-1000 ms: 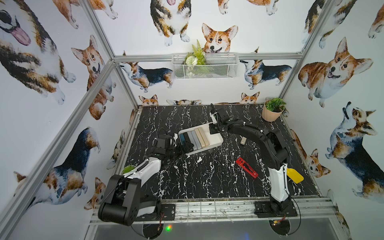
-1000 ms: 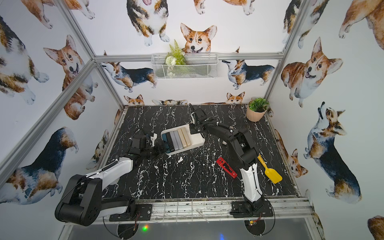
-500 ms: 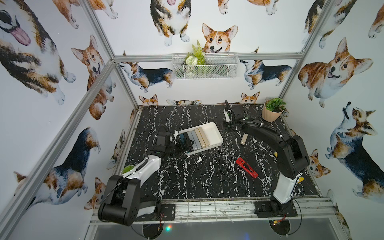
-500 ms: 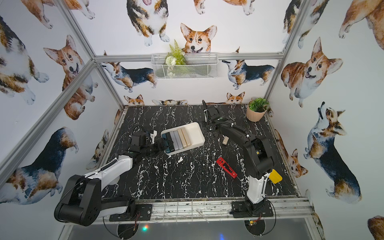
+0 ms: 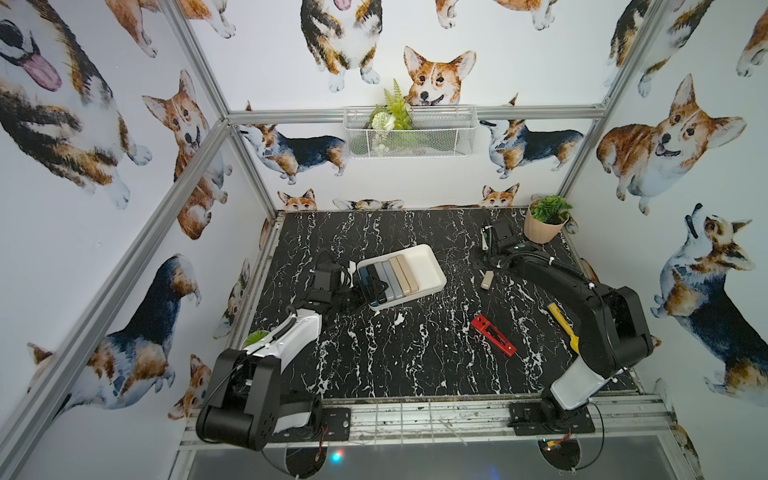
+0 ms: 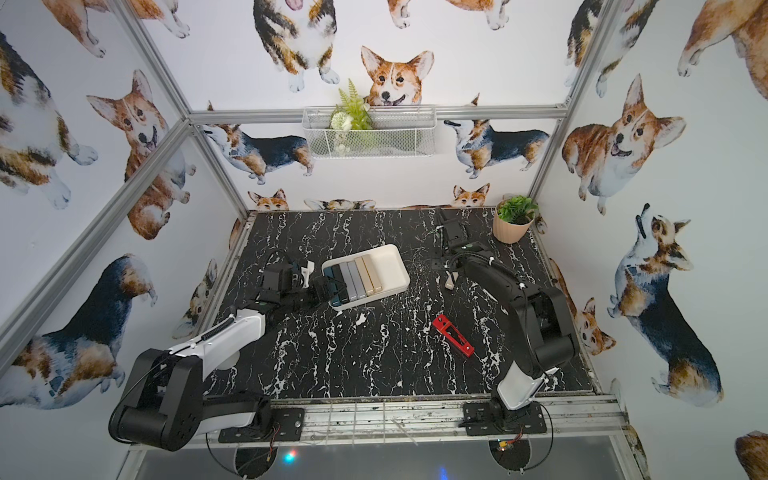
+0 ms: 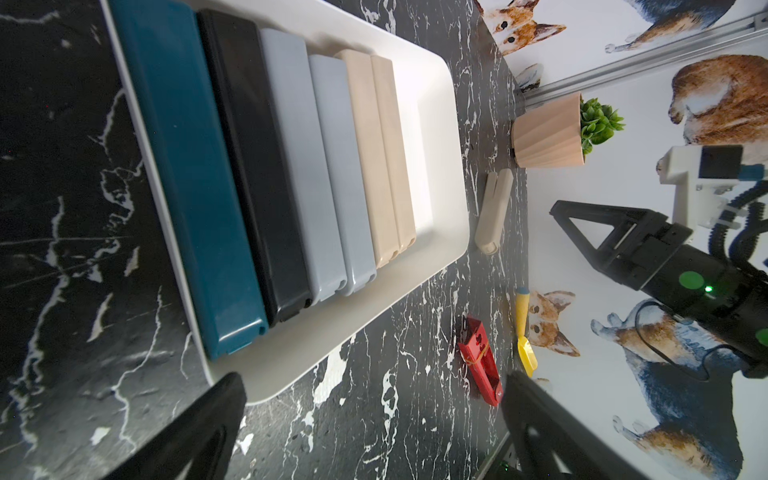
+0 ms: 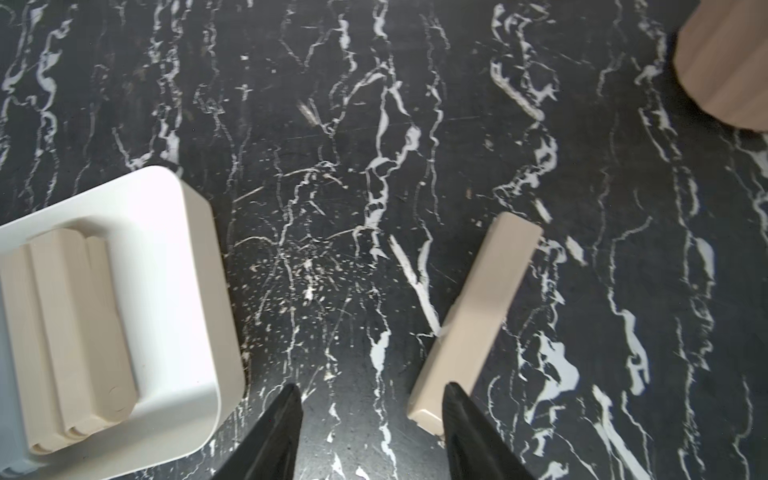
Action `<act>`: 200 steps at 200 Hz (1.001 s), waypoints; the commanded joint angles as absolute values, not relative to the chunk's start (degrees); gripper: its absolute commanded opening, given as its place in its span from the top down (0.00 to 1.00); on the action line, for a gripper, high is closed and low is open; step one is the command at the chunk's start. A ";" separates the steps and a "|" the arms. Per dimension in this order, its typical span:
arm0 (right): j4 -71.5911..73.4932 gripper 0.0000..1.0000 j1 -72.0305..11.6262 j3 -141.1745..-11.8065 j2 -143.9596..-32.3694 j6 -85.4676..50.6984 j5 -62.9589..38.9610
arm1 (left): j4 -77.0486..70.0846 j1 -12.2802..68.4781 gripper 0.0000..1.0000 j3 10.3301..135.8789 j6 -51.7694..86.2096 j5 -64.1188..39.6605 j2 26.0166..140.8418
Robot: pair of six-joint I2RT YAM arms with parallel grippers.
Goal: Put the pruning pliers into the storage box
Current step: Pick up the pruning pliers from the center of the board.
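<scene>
The storage box [image 5: 424,266] [image 6: 388,266] is a white tray at mid-table holding teal, black, two grey and two beige pruning pliers [image 7: 270,166]. One beige bar [image 5: 487,279] [image 6: 450,279] [image 8: 473,320] lies on the marble to its right. A red one [image 5: 493,336] [image 7: 480,361] lies nearer the front. My left gripper [image 5: 363,293] [image 7: 374,378] is open at the tray's near-left end, empty. My right gripper [image 5: 478,258] [image 8: 371,390] is open well above the table between tray and beige bar. One of its fingers overlaps the bar's end in the right wrist view.
A potted plant [image 5: 544,224] [image 8: 723,62] stands at the back right corner, close behind my right wrist. A yellow shovel [image 5: 563,328] lies along the right edge under my right arm. A wire-mesh basket [image 5: 409,133] hangs on the back wall.
My right gripper has left the tray's right end, moved right toward the loose beige bar, and gone from shut to open. The left arm has not moved.
</scene>
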State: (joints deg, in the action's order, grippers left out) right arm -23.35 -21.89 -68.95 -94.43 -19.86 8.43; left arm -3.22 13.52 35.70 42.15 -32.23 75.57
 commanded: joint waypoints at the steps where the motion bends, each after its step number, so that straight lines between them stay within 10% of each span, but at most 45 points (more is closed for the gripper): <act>1: -22.87 0.39 -21.09 -67.27 -93.06 -22.43 10.79 | -3.12 13.45 0.00 35.94 41.65 -31.90 75.66; 200: -16.35 0.33 -17.52 -59.44 -97.02 -30.19 7.37 | -5.34 13.45 0.00 33.95 43.67 -32.60 75.49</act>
State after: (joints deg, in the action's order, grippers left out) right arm -18.81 -17.58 -59.51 -96.16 -28.80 8.67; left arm -4.64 13.52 34.00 43.35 -32.32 75.81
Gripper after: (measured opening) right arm 0.672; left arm 0.999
